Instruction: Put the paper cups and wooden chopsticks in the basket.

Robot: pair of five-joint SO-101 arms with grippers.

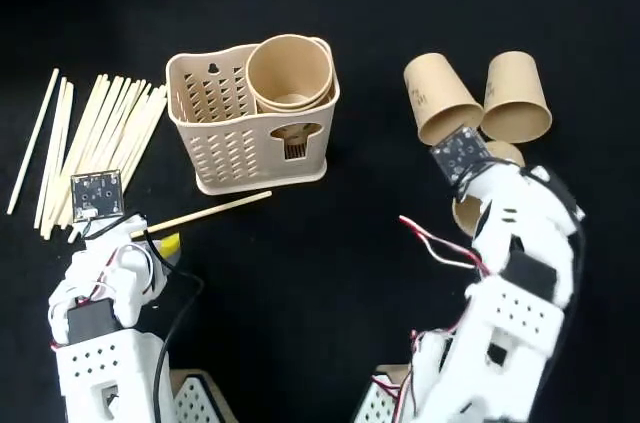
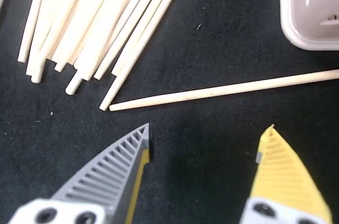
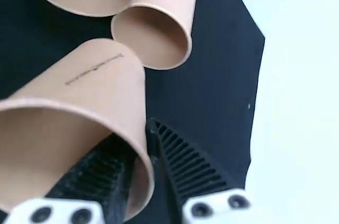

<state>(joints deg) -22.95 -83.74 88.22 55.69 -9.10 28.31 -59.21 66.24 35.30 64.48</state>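
The left gripper (image 2: 209, 127) hangs with its jaws wide apart just short of a lone chopstick (image 2: 222, 90) lying flat on the black table (image 2: 212, 33). The chopstick pile (image 2: 90, 23) lies beyond it and the basket (image 2: 312, 17) off to one side. The right gripper (image 3: 149, 128) is clamped on the wall of a cup (image 3: 79, 97), one finger inside and one outside, near two loose cups (image 3: 159, 23) lying on their sides. From above, the basket stands mid-table with nested cups (image 1: 290, 68) in it, the pile to its left and the loose cups to its right.
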